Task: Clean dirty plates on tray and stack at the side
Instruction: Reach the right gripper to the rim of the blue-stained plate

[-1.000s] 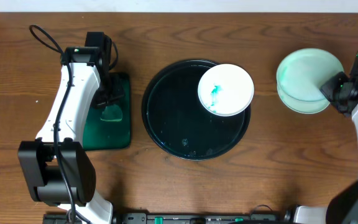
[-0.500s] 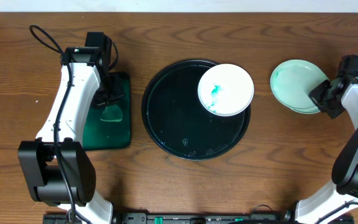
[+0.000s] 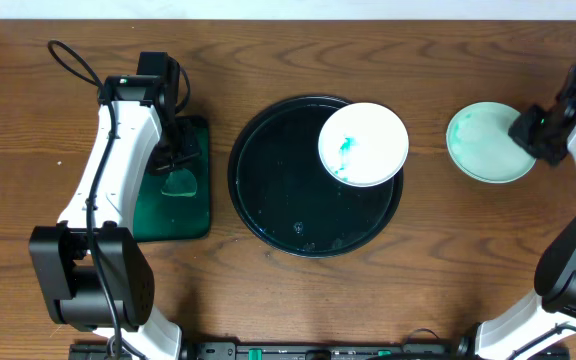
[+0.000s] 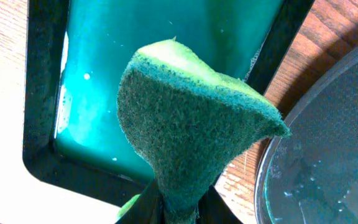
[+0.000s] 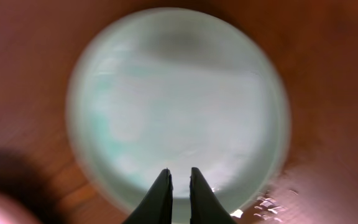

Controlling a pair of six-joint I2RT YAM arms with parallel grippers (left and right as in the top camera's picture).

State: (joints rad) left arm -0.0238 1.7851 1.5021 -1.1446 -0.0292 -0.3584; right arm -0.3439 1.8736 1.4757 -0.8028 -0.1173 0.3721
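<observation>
One white plate (image 3: 364, 144) with a teal smear lies on the upper right of the black tray (image 3: 268, 215). A teal-tinted plate (image 3: 483, 143) lies on the table at the right, seemingly on top of another; it fills the right wrist view (image 5: 179, 99), blurred. My right gripper (image 3: 533, 130) is at its right edge, with its fingers (image 5: 179, 175) almost together over the plate and holding nothing. My left gripper (image 3: 176, 160) is shut on a green sponge (image 4: 191, 130) and holds it over the green rectangular tray (image 4: 98, 74).
The green rectangular tray (image 3: 190, 215) stands just left of the black tray, whose wet rim shows in the left wrist view (image 4: 328, 155). A black cable (image 3: 73, 60) loops at the far left. The table's back edge runs along the top.
My right gripper brought the teal-tinted plate down from above onto the plate at the right, and the plate now lies flat. The left arm and the plate on the tray have not moved.
</observation>
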